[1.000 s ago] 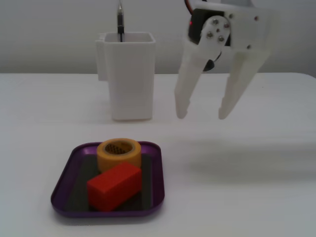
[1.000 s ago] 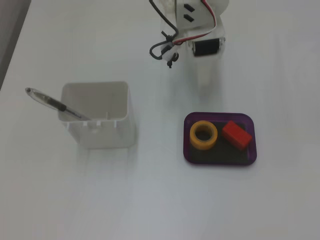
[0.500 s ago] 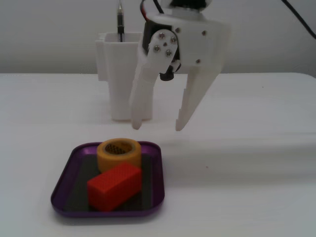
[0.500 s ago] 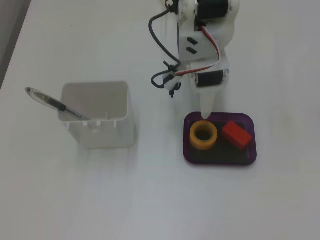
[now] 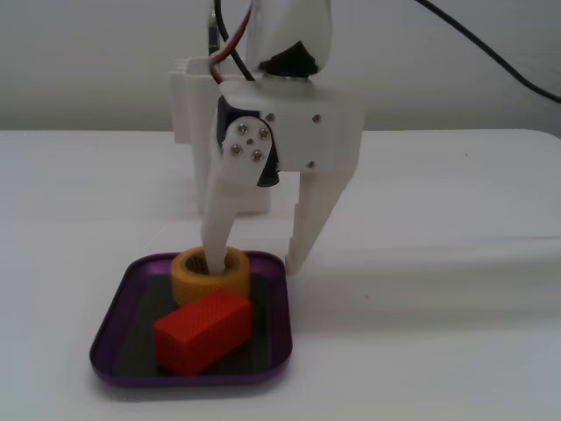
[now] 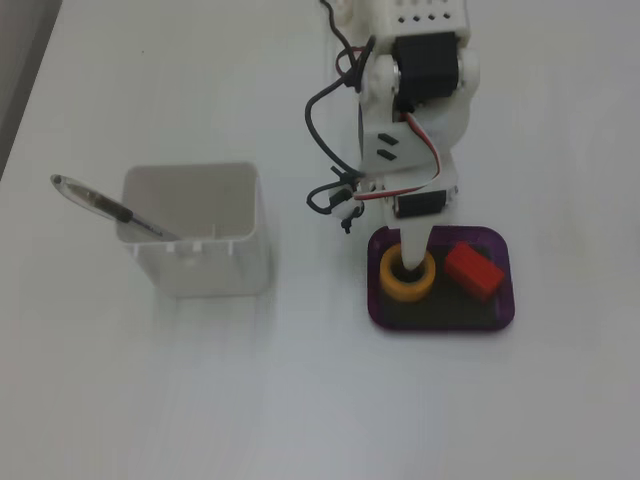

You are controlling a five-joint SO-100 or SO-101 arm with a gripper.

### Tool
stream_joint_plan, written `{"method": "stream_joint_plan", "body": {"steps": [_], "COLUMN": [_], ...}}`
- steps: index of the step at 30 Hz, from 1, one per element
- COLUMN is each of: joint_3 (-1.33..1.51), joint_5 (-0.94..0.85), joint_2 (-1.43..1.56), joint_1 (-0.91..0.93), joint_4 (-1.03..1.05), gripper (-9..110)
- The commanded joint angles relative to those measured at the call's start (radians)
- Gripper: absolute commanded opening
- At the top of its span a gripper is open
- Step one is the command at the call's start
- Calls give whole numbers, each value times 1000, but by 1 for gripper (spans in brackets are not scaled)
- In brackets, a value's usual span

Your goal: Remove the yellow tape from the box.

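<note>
Lying flat in box [image 5: 279,338] [image 6: 505,295], yellow tape [image 5: 210,281] [image 6: 407,284] keeps hollow core facing up, ring axis vertical (no long axis, shape round). Tape sits at box's rear in a fixed view, at box's left in the other. Red block [image 5: 203,330] [image 6: 472,271] lies beside it, touching or nearly so. Gripper [image 5: 254,254] part open: one finger [image 5: 216,237] [image 6: 412,248] down inside core, other finger [image 5: 311,224] outside ring, beyond box rim. Tape wall between fingers, not pinched. White container [image 6: 200,235] with pen [image 6: 110,207] stands well apart.
</note>
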Motion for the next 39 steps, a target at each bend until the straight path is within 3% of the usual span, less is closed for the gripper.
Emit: {"method": "stream_joint_plan", "body": {"steps": [1,10,22,39], "joint_3": [-61,-92,-103,-531], "joint_5": [-3,-3,0,63], "joint_2": [6,-48,-31,-34], "joint_1": [-6,-6,-8,52], "joint_4": [6,6,25,364], "gripper": [13,0,-1,-1]}}
